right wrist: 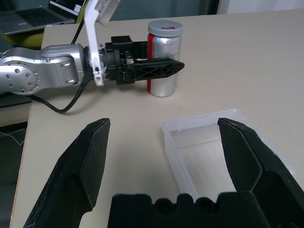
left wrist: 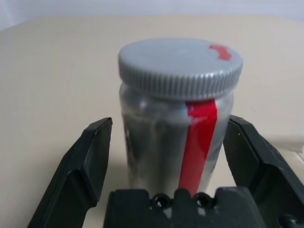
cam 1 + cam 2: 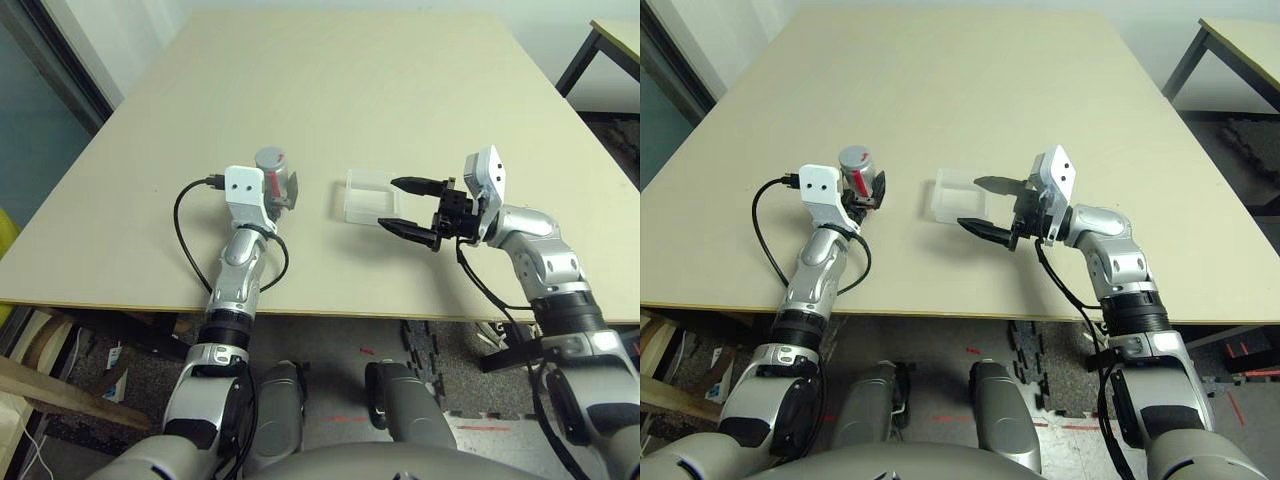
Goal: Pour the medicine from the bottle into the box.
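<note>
Pale wooden table point(image 3: 330, 90), bottle and box side by side near its front edge.

Upright and capped, the bottle point(image 2: 178, 118) stands left of the box point(image 1: 209, 147), a little apart. Left gripper point(image 2: 171, 156) brackets the bottle with jaws spread, a gap showing on each side. Right gripper point(image 3: 405, 205) hangs over the box's right side, jaws released and holding nothing.

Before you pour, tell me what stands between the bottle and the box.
The left gripper's right jaw does. Bare table lies between that jaw and the box. The left gripper straddles the bottle; the right gripper is open beside the box.
</note>
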Robot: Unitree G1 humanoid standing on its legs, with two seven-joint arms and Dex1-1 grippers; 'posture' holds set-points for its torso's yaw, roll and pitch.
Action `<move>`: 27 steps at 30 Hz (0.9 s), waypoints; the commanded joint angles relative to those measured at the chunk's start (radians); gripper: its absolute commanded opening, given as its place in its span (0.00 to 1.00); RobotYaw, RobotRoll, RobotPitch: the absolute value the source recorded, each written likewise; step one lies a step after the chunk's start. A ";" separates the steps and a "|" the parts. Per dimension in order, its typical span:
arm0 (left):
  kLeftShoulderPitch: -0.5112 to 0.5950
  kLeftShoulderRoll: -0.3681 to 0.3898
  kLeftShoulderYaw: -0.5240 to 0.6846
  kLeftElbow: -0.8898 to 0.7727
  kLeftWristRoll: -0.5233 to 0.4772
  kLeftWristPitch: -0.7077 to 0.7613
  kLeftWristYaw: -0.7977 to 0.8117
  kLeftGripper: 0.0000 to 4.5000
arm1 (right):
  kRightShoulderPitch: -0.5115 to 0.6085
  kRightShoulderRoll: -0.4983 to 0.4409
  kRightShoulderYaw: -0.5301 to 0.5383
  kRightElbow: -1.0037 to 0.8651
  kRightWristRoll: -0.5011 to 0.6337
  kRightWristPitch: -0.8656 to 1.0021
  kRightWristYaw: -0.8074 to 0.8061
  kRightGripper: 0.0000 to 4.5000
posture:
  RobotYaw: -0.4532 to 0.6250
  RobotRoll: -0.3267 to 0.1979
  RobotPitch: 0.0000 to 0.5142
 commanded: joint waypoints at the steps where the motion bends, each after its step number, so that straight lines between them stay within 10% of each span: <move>1: -0.019 -0.011 -0.007 0.044 0.012 -0.009 0.017 0.99 | -0.004 -0.002 0.004 -0.011 -0.007 0.005 -0.005 1.00 | 0.29 0.62 0.22; 27: -0.109 0.012 0.003 0.180 0.023 -0.068 0.051 0.91 | 0.011 -0.002 0.007 -0.057 -0.004 0.039 -0.033 1.00 | 0.29 0.62 0.23</move>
